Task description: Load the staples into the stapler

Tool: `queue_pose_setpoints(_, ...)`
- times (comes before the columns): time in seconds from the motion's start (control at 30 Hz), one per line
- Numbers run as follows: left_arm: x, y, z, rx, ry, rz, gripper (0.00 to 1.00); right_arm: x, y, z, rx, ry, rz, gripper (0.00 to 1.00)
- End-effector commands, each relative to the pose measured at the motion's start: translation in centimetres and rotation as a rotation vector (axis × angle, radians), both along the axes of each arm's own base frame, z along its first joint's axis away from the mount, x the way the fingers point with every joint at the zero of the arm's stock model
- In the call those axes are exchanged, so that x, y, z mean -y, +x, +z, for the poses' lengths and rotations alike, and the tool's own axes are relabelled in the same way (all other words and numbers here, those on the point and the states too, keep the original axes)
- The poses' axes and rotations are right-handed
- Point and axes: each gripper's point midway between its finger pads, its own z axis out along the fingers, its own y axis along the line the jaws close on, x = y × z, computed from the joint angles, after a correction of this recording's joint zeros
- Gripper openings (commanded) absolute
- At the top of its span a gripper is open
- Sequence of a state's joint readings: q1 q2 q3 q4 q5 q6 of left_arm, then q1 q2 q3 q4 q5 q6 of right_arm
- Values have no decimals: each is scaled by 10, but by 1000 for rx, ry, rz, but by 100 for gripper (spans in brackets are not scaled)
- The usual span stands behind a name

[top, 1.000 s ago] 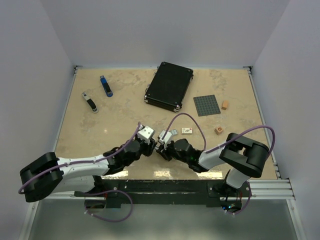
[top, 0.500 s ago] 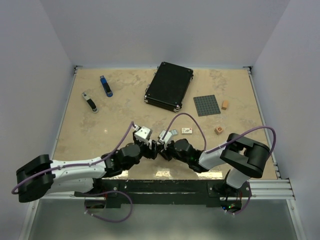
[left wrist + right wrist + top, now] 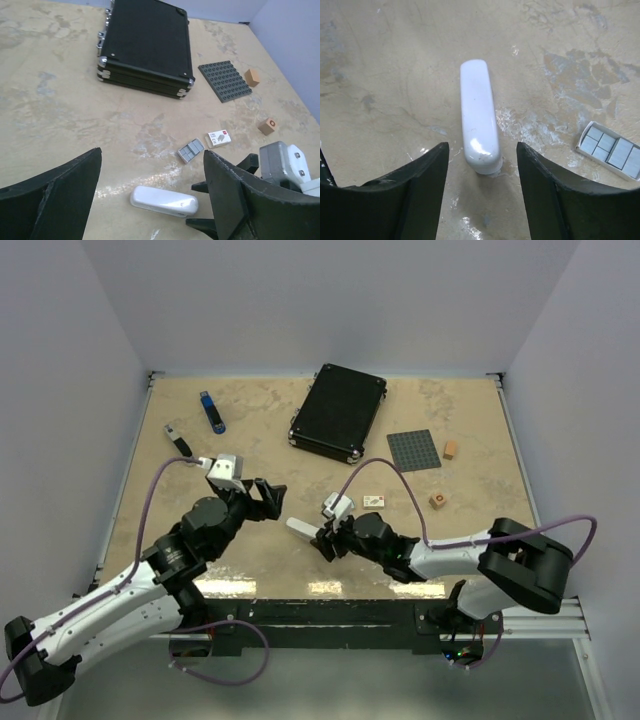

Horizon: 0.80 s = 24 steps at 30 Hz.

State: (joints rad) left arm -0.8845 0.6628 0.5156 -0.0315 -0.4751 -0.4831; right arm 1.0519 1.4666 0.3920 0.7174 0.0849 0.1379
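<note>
While the left gripper (image 3: 152,154) hangs open and empty, the right gripper (image 3: 481,150), also open and empty, straddles the stapler (image 3: 303,529), staples (image 3: 375,501) at 2 o'clock.

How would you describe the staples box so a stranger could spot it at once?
Find the big black case at the far side, then look nearer, toward the arms, past its right corner. There lies the staples box: tiny, flat and white with a red mark, unlike the small grey tray beside it and the orange-brown cube further right.
</note>
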Motion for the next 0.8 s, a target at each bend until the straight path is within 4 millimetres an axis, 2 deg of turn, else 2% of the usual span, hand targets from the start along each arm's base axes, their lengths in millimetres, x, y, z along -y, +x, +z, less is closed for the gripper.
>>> queue_pose_setpoints(0.0, -30, 0, 25, 2, 86, 65, 88, -4, 6, 40, -19, 31, -37, 63)
queue_pose_setpoints(0.03, -36, 2, 37, 29, 98, 85, 88, -3, 6, 45, -23, 23, -39, 63)
queue_pose_setpoints(0.07, -42, 1, 39, 32, 122, 96, 88, 2, 3, 42, -45, -20, -41, 63)
queue_pose_setpoints(0.1, -47, 0, 46, 53, 125, 108, 89, -4, 6, 60, -42, -1, -45, 61)
queue_pose_setpoints(0.13, -54, 1, 52, 79, 154, 130, 89, 2, 4, 52, -72, -66, -47, 61)
queue_pose_setpoints(0.17, -59, 1, 53, 90, 172, 141, 89, 2, 5, 54, -73, -102, -40, 60)
queue_pose_setpoints(0.2, -65, 0, 58, 110, 181, 154, 89, -6, 11, 65, -73, -109, -45, 59)
queue_pose_setpoints(0.23, -71, 1, 59, 126, 214, 176, 89, -1, 8, 59, -95, -166, -42, 59)
queue_pose_setpoints(0.3, -78, 0, 62, 143, 237, 193, 90, -7, 11, 70, -105, -187, -36, 57)
queue_pose_setpoints(0.33, -84, 0, 62, 149, 258, 212, 91, -2, 9, 60, -138, -246, -41, 57)
queue_pose_setpoints(0.37, -87, -1, 64, 154, 266, 222, 91, -3, 9, 58, -151, -266, -41, 56)
queue_pose_setpoints(0.4, -90, -1, 64, 157, 275, 230, 91, -7, 12, 65, -156, -267, -46, 56)
queue_pose_setpoints(0.43, -95, -1, 63, 159, 292, 254, 91, -3, 9, 53, -186, -323, -50, 55)
queue_pose_setpoints(0.5, -102, -1, 59, 164, 298, 288, 91, -7, 11, 56, -200, -340, -49, 52)
queue_pose_setpoints(0.6, -105, 0, 45, 138, 325, 301, 92, -9, 9, 47, -231, -385, -33, 49)
queue_pose_setpoints(0.77, -108, -1, 41, 120, 347, 312, 92, -7, 7, 25, -281, -466, -32, 36)
